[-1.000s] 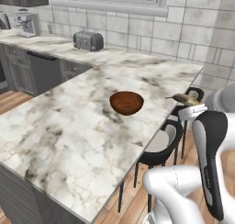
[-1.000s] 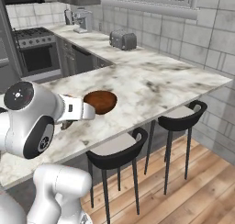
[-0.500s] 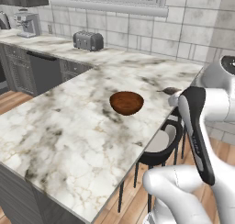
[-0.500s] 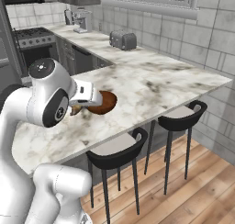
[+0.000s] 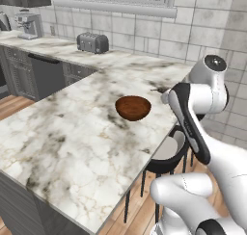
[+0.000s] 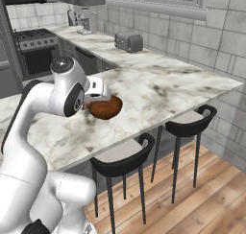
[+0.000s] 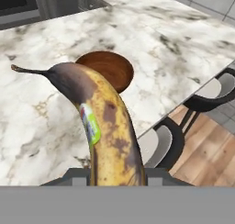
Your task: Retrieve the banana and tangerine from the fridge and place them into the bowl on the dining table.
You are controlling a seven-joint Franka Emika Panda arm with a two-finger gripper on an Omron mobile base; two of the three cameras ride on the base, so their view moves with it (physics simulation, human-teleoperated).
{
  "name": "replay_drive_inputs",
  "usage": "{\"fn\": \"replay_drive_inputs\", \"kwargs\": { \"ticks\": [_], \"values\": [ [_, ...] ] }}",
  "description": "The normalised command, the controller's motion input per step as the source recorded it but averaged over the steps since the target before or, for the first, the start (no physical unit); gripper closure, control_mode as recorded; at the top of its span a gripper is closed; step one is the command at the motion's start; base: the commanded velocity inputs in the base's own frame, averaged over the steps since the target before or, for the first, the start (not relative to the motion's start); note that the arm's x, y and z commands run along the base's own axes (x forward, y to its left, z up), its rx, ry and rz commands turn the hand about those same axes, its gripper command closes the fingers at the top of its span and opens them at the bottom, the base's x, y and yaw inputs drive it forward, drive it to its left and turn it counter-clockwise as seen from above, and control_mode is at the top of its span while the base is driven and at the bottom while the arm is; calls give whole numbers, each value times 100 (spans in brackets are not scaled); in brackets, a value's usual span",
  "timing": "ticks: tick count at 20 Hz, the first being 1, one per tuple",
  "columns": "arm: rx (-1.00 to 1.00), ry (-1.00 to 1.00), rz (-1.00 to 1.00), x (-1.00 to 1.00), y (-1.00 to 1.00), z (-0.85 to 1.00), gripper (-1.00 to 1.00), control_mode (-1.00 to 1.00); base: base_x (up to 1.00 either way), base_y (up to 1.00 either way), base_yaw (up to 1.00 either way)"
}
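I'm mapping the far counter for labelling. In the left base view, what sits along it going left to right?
Coffee machine → dishwasher front below the counter → toaster.

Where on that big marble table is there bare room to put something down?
Nearly everywhere: the dining table is bare left of the bowl and toward the toaster. It is crowded only at the stool-side edge, where the gripper holds the banana.

From behind the arm, left and right, we look down across the dining table; our hand view sits close above the shared bowl.
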Motion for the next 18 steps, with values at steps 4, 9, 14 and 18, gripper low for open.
{"fn": "replay_drive_inputs", "kwargs": {
  "ticks": [4,9,14,18],
  "values": [
    [0,0,10,72,17,-33,100,-100,0,0,0],
    [0,0,10,63,14,-32,100,-100,0,0,0],
    [0,3,7,63,11,-24,100,-100,0,0,0],
    [0,7,5,62,10,-29,100,-100,0,0,0]
  ]
}}
